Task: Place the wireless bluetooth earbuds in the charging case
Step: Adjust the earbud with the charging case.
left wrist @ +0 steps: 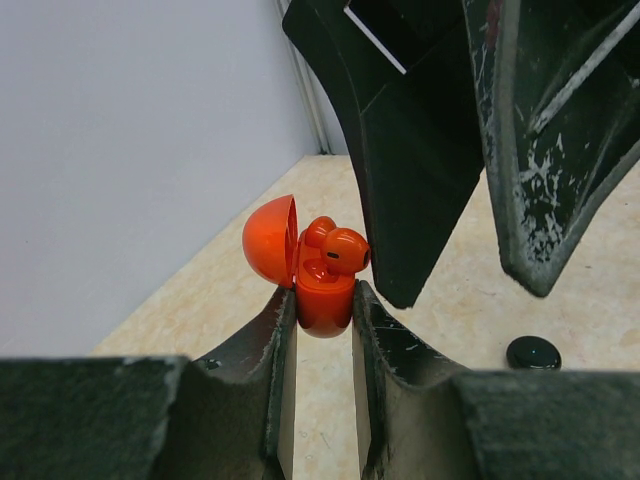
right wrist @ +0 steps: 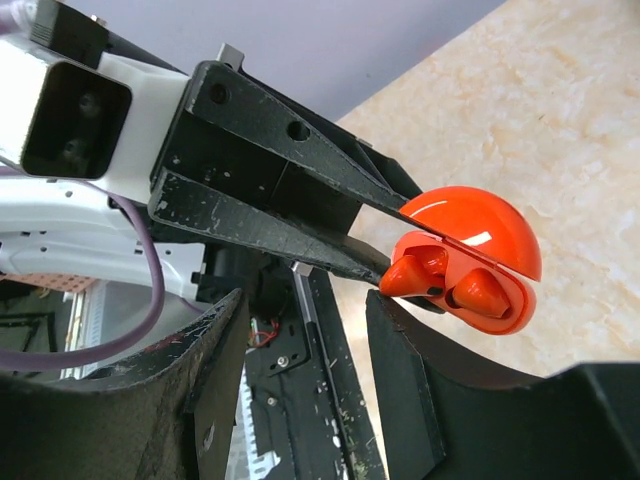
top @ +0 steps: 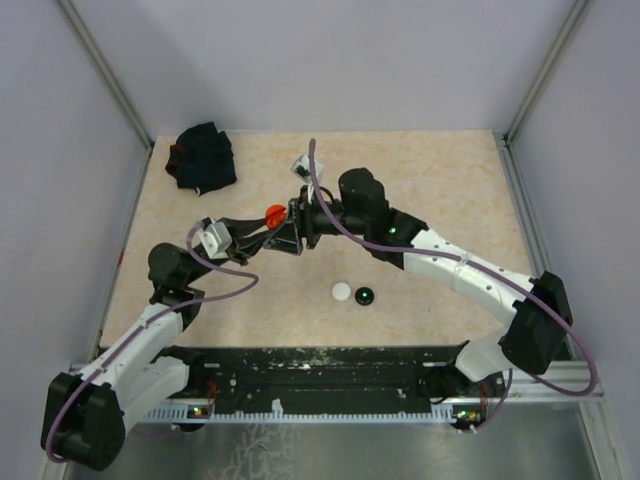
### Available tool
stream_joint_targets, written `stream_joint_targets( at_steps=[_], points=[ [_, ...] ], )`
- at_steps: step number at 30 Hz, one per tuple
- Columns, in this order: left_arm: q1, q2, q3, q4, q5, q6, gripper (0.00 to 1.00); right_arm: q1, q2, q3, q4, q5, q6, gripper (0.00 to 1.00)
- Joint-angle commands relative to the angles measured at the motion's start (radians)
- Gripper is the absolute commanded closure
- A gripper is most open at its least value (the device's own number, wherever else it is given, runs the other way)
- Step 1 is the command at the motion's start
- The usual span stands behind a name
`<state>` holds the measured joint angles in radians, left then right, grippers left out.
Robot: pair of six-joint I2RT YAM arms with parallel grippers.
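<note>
Insertion looks all but finished. The left gripper (left wrist: 322,310) is clamped on the orange case (right wrist: 470,230) and holds it above the table (top: 450,180), left of centre in the top view, with the lid (left wrist: 268,242) swung open. Two orange buds (left wrist: 345,250) sit side by side in the case's wells. In the left wrist view the nearer bud stands proud of the rim, so it may not be fully seated. The right wrist view shows both tips poking out at a similar height, and whether they have snapped home cannot be told. The right gripper (right wrist: 310,300) is spread with nothing between its fingers. Its tips are just beside the case, and no contact with a bud can be made out. No loose bud shows on the table. A white disc (top: 342,291) and a black disc (top: 365,295) rest near each other below centre, and a black bundle (top: 203,157) lies at upper left. What seems left is at most a press to settle the buds, and perhaps shutting the lid, though the task does not ask for that.
</note>
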<state>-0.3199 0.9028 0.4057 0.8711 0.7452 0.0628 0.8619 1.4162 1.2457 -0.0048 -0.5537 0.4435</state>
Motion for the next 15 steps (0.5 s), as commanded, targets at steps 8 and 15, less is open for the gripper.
stream_joint_targets(
  at_steps=[8, 15],
  points=[
    [-0.002, 0.005, 0.035, 0.008, 0.051, -0.009, 1.00, 0.016, 0.007, 0.067, 0.083, 0.077, 0.019, 0.50],
    [-0.004, 0.026, 0.058, -0.035, 0.133, 0.012, 1.00, 0.016, 0.027, 0.117, 0.075, 0.031, 0.044, 0.50]
  ],
)
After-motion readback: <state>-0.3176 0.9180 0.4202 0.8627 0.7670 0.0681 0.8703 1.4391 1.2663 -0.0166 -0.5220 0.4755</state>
